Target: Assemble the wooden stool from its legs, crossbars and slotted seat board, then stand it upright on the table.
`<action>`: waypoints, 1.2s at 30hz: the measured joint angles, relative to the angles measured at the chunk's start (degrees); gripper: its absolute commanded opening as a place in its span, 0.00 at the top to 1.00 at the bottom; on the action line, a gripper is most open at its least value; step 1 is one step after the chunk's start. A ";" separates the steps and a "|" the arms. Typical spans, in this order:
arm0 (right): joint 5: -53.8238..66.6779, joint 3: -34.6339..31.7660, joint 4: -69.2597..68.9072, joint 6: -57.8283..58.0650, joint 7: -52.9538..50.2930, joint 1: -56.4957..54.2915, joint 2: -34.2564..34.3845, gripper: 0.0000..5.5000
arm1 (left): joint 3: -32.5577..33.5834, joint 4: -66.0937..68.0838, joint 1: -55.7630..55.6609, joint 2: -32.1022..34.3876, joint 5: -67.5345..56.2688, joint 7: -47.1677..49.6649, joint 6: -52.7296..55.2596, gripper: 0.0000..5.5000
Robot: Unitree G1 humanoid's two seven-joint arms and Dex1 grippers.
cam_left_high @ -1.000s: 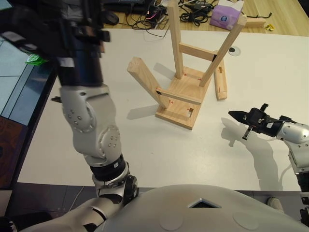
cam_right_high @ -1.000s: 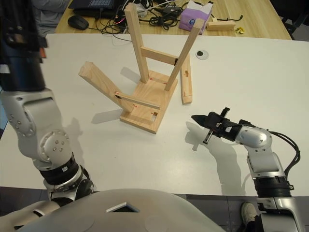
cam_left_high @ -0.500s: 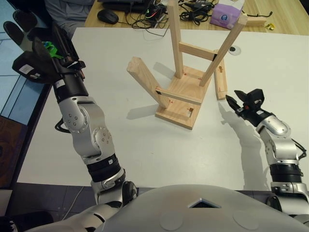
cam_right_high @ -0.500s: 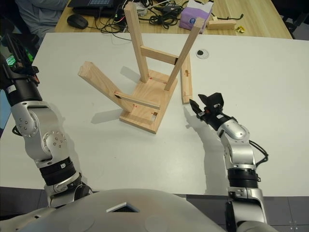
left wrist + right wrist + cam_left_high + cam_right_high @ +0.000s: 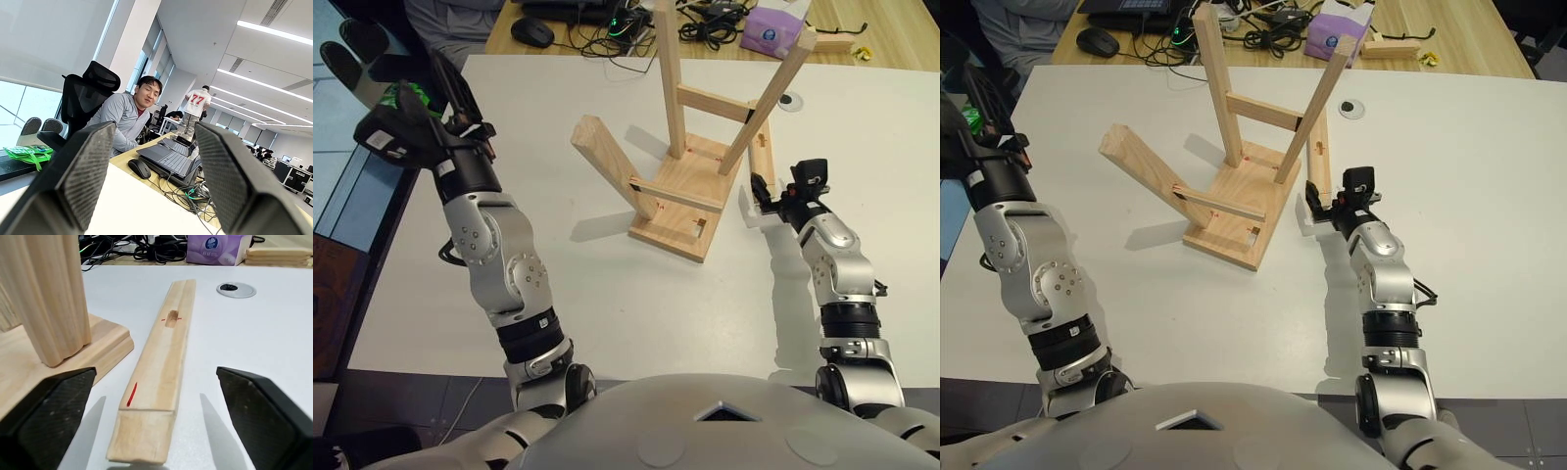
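The right gripper [image 5: 156,431] is set wide open, low over the table [image 5: 607,294], and nothing is held. One finger [image 5: 46,413] is seen on each side of the near end of the loose leg [image 5: 161,357], with a clear gap left between wood and fingers on both sides.

The loose leg is laid flat on the table, just beside the right edge of the seat board [image 5: 680,201]. A slot and red marks are seen on its upper face.

The seat board is laid flat on the table. Two upright legs [image 5: 668,78] are fitted at its far side and are joined by a crossbar [image 5: 710,101]. A third leg [image 5: 607,166] is tilted outward to the left and holds one end of a second crossbar [image 5: 680,196], whose other end is free. An open slot [image 5: 698,227] is seen at the near right corner of the board.

The left gripper [image 5: 411,98] is held raised beyond the left edge of the table, well apart from the stool parts. Its fingers [image 5: 83,176] are partly open and nothing is held between them.

A purple tissue pack [image 5: 771,27], a mouse [image 5: 530,32] and cables [image 5: 607,29] are located on the desk behind the table.
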 measured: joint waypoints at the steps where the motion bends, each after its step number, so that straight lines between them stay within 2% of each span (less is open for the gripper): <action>1: 0.37 -0.24 0.09 0.94 -0.16 -0.26 0.11 0.06 | 0.07 0.18 -0.01 0.05 -0.02 -0.14 -0.25 0.45; 5: 0.67 -1.37 0.43 6.89 -1.34 -1.84 -0.07 0.03 | -1.42 1.02 2.33 0.83 -1.16 -4.26 0.64 0.45; 8: 0.57 -2.21 0.85 10.10 -2.34 -2.12 -0.64 0.03 | -6.17 1.43 9.72 3.24 -3.17 -13.41 3.74 0.45; 12: 0.40 -2.19 0.90 11.90 -2.43 -2.72 -0.98 0.03 | -12.07 4.45 14.03 5.02 -3.35 -19.79 8.82 0.45; 16: -0.39 -2.13 1.51 12.78 -3.17 -3.73 -0.93 0.03 | -19.59 6.61 14.60 4.67 0.10 -20.48 13.20 0.45; 21: -1.54 -2.11 2.61 12.10 -3.59 -4.22 -0.92 0.03 | -22.37 8.76 14.31 3.41 3.67 -17.24 15.31 0.45; 26: -1.61 -2.24 3.28 12.23 -4.42 -4.80 -0.72 0.18 | -25.12 9.81 14.16 2.42 5.79 -16.68 17.02 0.45; 33: -1.57 -2.49 3.80 12.51 -4.89 -5.61 -0.32 0.39 | -22.41 12.17 12.57 1.88 6.76 -14.14 17.32 0.45; 36: -1.51 -3.51 4.41 11.71 -5.89 -5.64 0.11 0.48 | -21.65 13.04 11.70 -0.75 6.51 -12.66 16.84 0.45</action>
